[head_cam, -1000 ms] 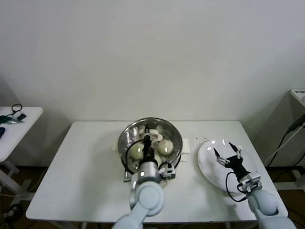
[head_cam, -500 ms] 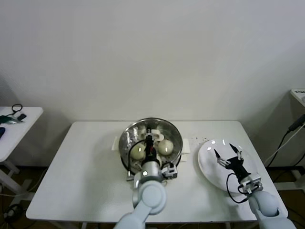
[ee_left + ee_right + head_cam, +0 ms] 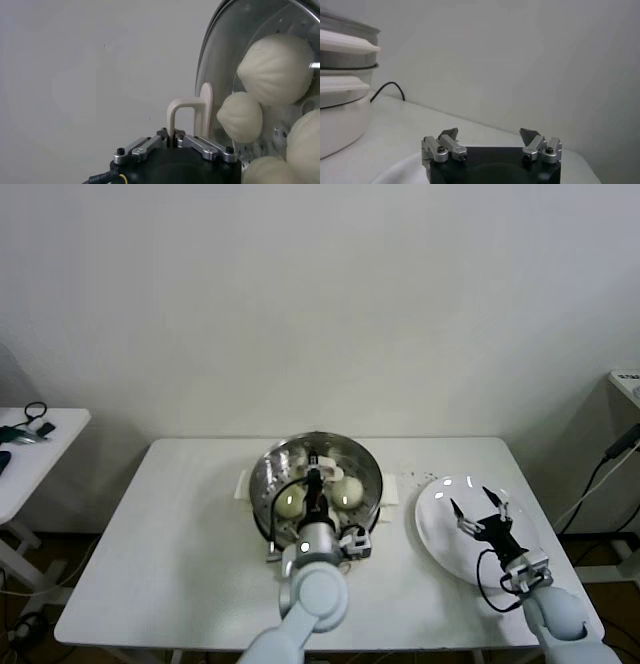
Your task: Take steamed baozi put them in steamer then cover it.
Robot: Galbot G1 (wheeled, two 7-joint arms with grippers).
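On the white table point(image 3: 180, 524) the shiny steamer point(image 3: 272, 466) holds the baozi point(image 3: 288, 503) under its glass cover point(image 3: 220, 45), whose cream handle point(image 3: 190, 114) is pinched by the left gripper point(image 3: 312, 484), while the right gripper point(image 3: 478, 503) hangs spread apart over the white plate point(image 3: 440, 529).

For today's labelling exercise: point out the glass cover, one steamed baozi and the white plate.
cover handle point(image 3: 186, 116), left wrist view, on the cream-white bar of the handle.
steamed baozi point(image 3: 276, 62), left wrist view, on the bun's pleated dome.
white plate point(image 3: 436, 514), head view, on its bare surface.
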